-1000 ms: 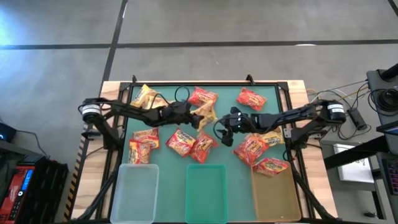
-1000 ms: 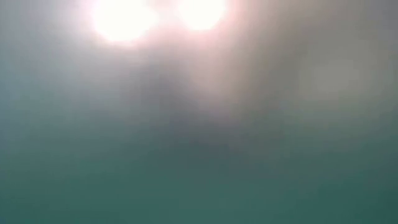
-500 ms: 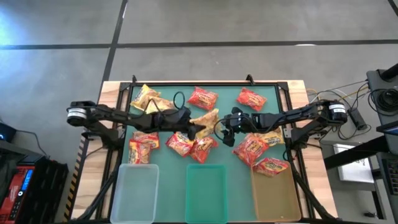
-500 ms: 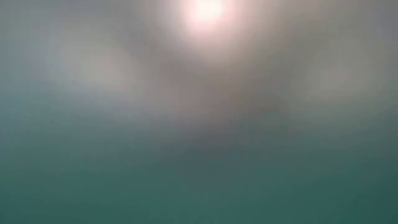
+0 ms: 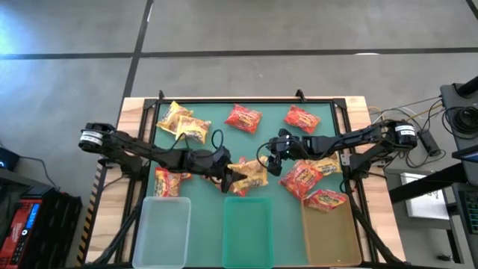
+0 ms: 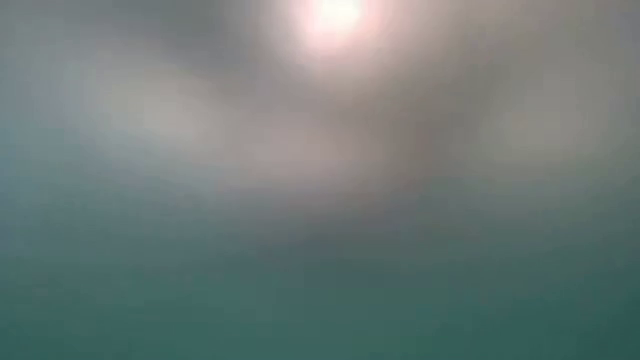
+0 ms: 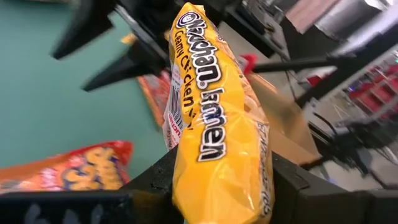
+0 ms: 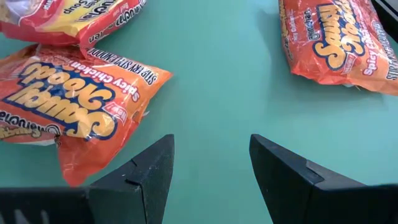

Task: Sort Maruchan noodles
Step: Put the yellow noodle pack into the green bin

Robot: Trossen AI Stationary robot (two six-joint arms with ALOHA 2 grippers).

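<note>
Grey concrete floor lies all around a wooden tabletop [image 5: 131, 112] with a smooth green mat [image 5: 269, 131] on it. One yellow packet [image 7: 217, 124] of Maruchan noodles is shiny, crinkly plastic with big letters. The left tool [image 5: 233, 175] is squeezing it, up off the mat, just above the far edge of the green tray [image 5: 248, 232]. More square crinkly packets, red, orange and yellow, lie spread over the mat. Two orange packets [image 8: 74, 106] sit flat near the right tool [image 5: 273, 158], whose dark fingers stand apart with nothing between them, just over the bare mat near the middle. Three flat, box-shaped trays sit along the near edge: a clear tray [image 5: 162, 232], the green one and a brown tray [image 5: 332, 237]. The low view is only a green blur.
</note>
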